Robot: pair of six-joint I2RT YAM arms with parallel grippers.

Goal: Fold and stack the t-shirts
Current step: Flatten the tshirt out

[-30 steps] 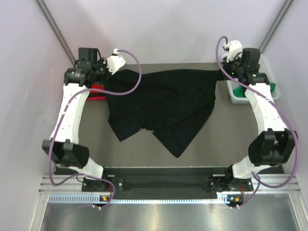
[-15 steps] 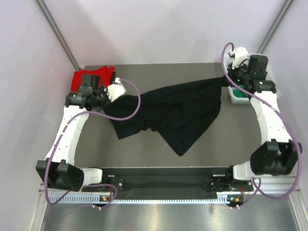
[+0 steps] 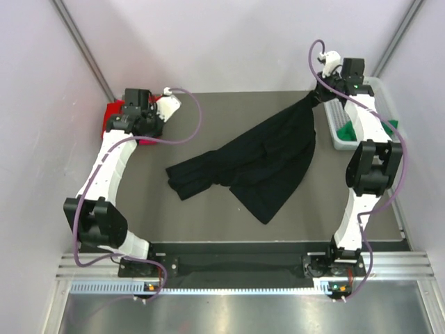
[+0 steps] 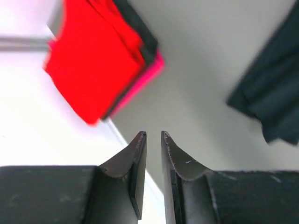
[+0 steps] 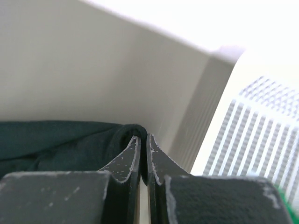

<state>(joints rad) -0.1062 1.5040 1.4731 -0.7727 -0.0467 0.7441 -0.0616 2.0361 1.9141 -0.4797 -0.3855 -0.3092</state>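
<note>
A black t-shirt (image 3: 268, 156) hangs slanted from the back right down onto the table, where its left end lies bunched. My right gripper (image 3: 318, 96) is shut on its upper corner, and dark cloth (image 5: 70, 144) wraps over the fingertips in the right wrist view (image 5: 144, 136). My left gripper (image 3: 154, 126) hovers at the back left with its jaws a little apart and nothing between them (image 4: 153, 134). Below it lies a folded red t-shirt (image 4: 93, 60) on a black one, with a pink one (image 4: 148, 74) beneath. The black shirt's end (image 4: 273, 102) lies apart to the right.
A white mesh basket (image 3: 379, 94) stands at the back right against the wall, with a green shirt (image 3: 345, 130) in it. Its mesh wall (image 5: 261, 126) is close beside the right fingers. The red stack (image 3: 113, 113) sits in the back left corner.
My left gripper let go of the black shirt and sank a little. The shirt's left end dropped onto the table. My right gripper sank toward the back, still holding its corner.
</note>
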